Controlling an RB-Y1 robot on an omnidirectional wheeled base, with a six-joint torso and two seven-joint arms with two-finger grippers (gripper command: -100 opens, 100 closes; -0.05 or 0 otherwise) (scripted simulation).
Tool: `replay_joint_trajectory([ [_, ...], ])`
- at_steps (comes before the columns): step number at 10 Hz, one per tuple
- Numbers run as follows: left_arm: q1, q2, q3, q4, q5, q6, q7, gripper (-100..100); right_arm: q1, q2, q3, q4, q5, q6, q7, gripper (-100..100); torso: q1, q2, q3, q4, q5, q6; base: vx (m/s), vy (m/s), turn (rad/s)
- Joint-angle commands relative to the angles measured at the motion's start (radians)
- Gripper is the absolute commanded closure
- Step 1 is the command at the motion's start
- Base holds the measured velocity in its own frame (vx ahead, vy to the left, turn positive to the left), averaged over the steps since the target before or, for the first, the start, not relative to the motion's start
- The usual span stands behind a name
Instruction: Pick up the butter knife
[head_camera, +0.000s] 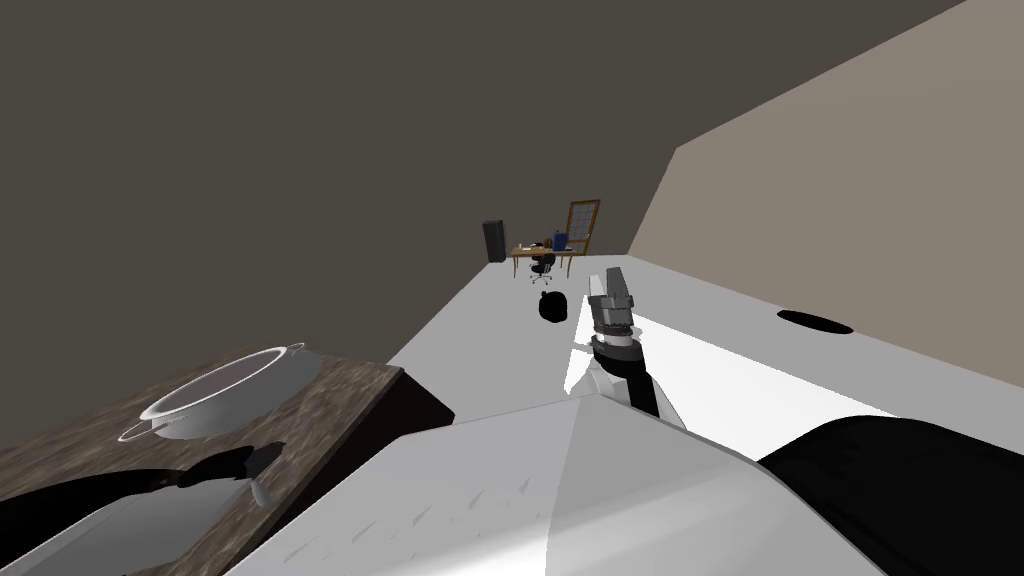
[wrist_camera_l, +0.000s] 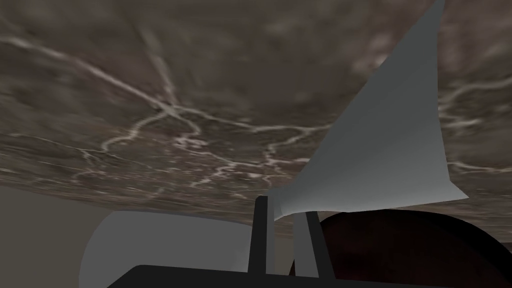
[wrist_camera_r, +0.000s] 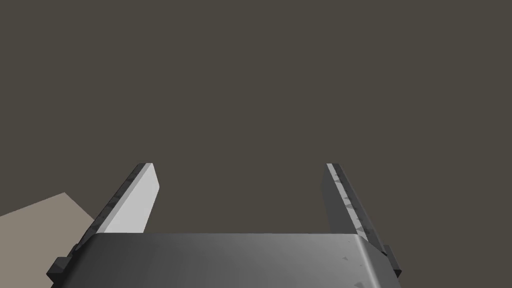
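Observation:
The butter knife (wrist_camera_l: 390, 140) is a broad, pale grey blade that narrows down into my left gripper (wrist_camera_l: 282, 205), whose two fingers are shut on its thin end. Dark veined marble counter (wrist_camera_l: 175, 100) lies close behind the blade; I cannot tell whether the knife touches it. In the head view my left gripper (head_camera: 250, 470) is a dark shape low over the counter (head_camera: 330, 400) at the lower left, with a small grey piece under it. My right gripper (head_camera: 615, 280) is raised in the middle of the picture, well away from the counter, its fingers (wrist_camera_r: 135, 200) open and holding nothing.
A grey bowl with two handles (head_camera: 225, 390) stands on the counter just beyond my left hand. A rounded pale grey shape (wrist_camera_l: 165, 245) and a dark rounded shape (wrist_camera_l: 410, 245) sit near the left gripper. Far off stand a desk and chair (head_camera: 543, 255).

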Motion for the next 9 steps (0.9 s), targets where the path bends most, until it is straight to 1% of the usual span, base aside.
replay_joint_trajectory([
  [1,-0.011,-0.012,0.013,-0.009,-0.005,0.019,-0.03,100,0.0,0.0,0.0,0.0,0.0,0.0,0.0,0,0.0,0.0,0.0,0.0,0.0,0.0,0.006,0.004,0.057],
  [2,-0.029,-0.035,0.039,-0.029,-0.014,0.047,-0.069,100,0.0,0.0,0.0,0.0,0.0,0.0,0.0,0,0.0,0.0,0.0,0.0,0.0,0.0,0.007,0.006,0.11],
  [3,-0.029,-0.035,0.039,-0.029,-0.014,0.047,-0.073,100,0.0,0.0,0.0,0.0,0.0,0.0,0.0,0,0.0,0.0,0.0,0.0,0.0,0.0,0.007,0.003,0.061],
  [4,-0.047,-0.059,0.066,-0.049,-0.023,0.075,-0.113,100,0.0,0.0,0.0,0.0,0.0,0.0,0.0,0,0.0,0.0,0.0,0.0,0.0,0.0,0.007,0.006,0.127],
  [5,-0.047,-0.059,0.066,-0.049,-0.023,0.075,-0.116,100,0.0,0.0,0.0,0.0,0.0,0.0,0.0,0,0.0,-0.001,-0.001,-0.001,0.0,-0.001,0.007,0.002,0.056],
  [6,-0.065,-0.083,0.092,-0.069,-0.032,0.103,-0.158,100,0.0,0.0,0.0,0.0,0.0,0.0,0.0,0,0.0,0.0,-0.001,-0.001,0.0,-0.001,0.006,0.006,0.097],
  [7,-0.083,-0.107,0.119,-0.089,-0.041,0.131,-0.183,100,0.0,0.0,0.0,0.0,0.0,0.0,0.0,0,0.0,-0.001,-0.001,-0.001,0.0,-0.001,0.012,0.009,0.195],
  [8,-0.083,-0.107,0.119,-0.089,-0.041,0.131,-0.201,100,0.0,0.0,0.0,0.0,0.0,0.0,0.0,0,0.0,-0.001,-0.001,-0.001,-0.001,-0.002,0.01,0.003,0.081],
  [9,-0.082,-0.103,0.112,-0.08,-0.04,0.121,-0.187,100,0.0,0.0,0.0,0.0,0.0,0.0,0.0,0,0.0,-0.001,-0.001,-0.001,0.0,-0.001,0.0,0.0,0.0],
])
